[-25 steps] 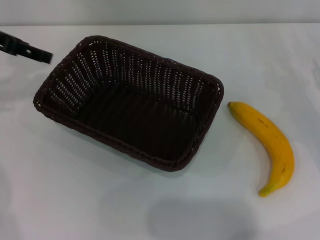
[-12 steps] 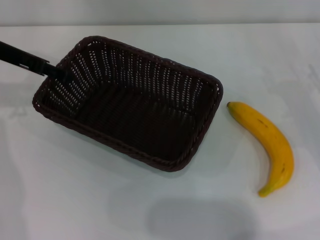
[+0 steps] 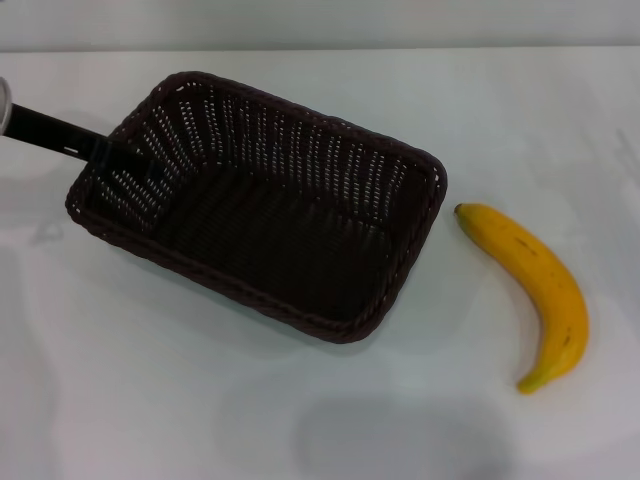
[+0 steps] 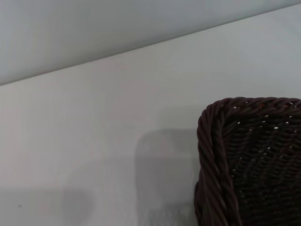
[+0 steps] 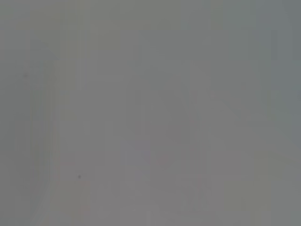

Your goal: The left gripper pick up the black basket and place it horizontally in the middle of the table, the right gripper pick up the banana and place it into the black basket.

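Left gripper reaches deeper over the far-left end of the basket.

The left gripper (image 3: 120,155), a slim black arm, has moved further right than half a second ago and now crosses the left rim of the black basket (image 3: 270,215); whether its claw is apart or together I cannot tell. The basket lies at an angle on the table (image 3: 150,400), unchanged. The banana (image 3: 535,290) rests to the right of the basket, apart from it, also unmoved.

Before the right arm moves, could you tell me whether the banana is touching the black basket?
Apart. The head view shows bare table between the banana and the black basket.
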Robot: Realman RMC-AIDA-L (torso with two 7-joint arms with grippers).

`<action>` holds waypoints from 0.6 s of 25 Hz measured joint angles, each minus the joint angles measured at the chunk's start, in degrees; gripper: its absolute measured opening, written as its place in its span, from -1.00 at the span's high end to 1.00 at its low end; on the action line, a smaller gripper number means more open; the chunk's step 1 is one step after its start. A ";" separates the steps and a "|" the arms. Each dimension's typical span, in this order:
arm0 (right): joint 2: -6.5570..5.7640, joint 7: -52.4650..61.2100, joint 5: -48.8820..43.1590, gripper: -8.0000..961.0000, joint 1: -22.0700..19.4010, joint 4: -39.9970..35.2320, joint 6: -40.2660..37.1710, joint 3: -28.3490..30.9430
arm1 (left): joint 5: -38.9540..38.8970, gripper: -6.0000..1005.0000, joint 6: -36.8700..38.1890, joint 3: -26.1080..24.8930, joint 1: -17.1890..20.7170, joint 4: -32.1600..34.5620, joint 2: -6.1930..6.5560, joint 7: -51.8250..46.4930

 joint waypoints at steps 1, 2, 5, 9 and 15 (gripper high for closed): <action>-0.02 0.00 -0.01 -0.50 0.00 0.00 -0.03 0.04 | -0.02 -0.66 0.20 -0.07 0.00 -0.02 -0.07 0.02; -0.03 0.00 -0.01 -0.50 0.01 0.00 -0.06 0.07 | -0.10 -0.64 0.28 -0.21 -0.01 -0.01 -0.12 0.03; -0.04 0.00 -0.03 -0.50 0.03 0.00 -0.11 0.10 | -0.42 -0.58 0.34 -0.43 -0.01 0.39 -0.15 -0.07; -0.05 0.00 -0.04 -0.50 0.00 0.00 -0.13 0.18 | -0.78 -0.44 -0.02 -0.45 -0.04 0.52 -0.18 -0.54; -0.05 0.68 -0.02 -0.50 -0.08 -0.01 0.16 0.20 | -0.81 -0.03 -1.16 -0.36 -0.13 0.52 -0.21 -1.82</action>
